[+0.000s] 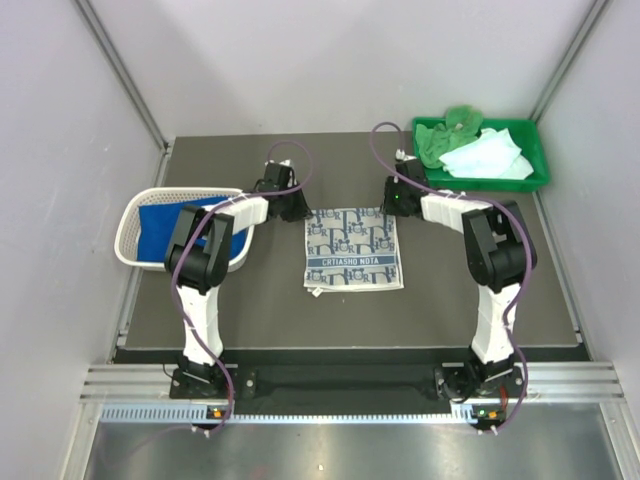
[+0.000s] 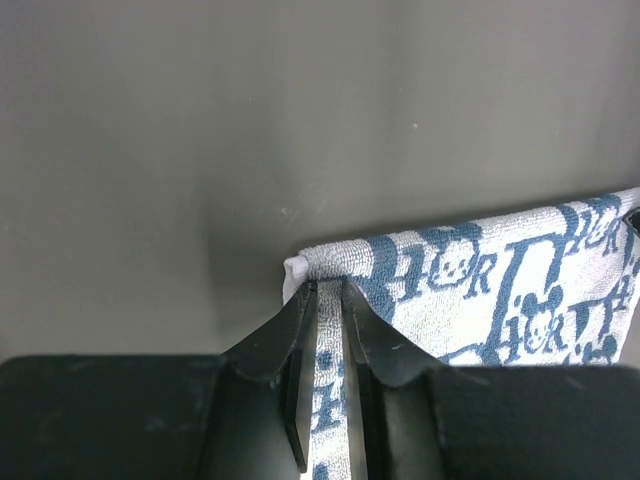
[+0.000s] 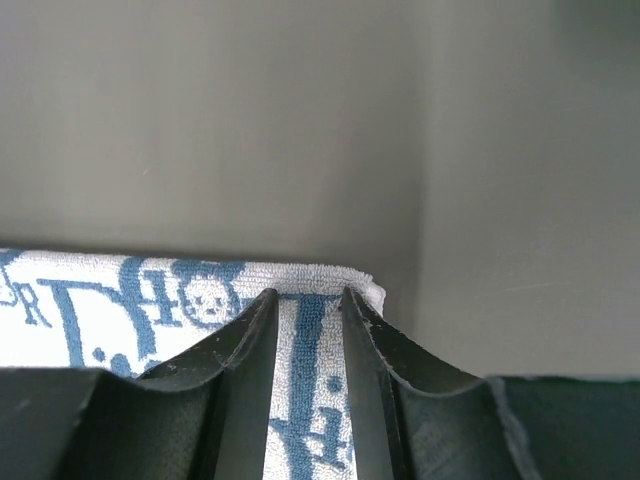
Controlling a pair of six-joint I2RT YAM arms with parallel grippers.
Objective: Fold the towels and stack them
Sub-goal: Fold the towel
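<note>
Left gripper (image 2: 330, 285): nearly together over the patterned towel (image 1: 354, 248) corner; cannot tell if clamped.
Right gripper (image 3: 310, 292): apart, straddling the other far corner.
Risk: uneven hold, one corner slips, fold skews.

A dark grey table (image 1: 250, 320) carries everything, its matte top running back to the pale walls. A blue-grey patterned towel (image 1: 353, 248) lies flat at its middle, a folded square. Two containers also stand on it, well apart: a white lattice basket (image 1: 125, 228) at the left edge and a green plastic tray (image 1: 490, 184) in the far right corner.
</note>
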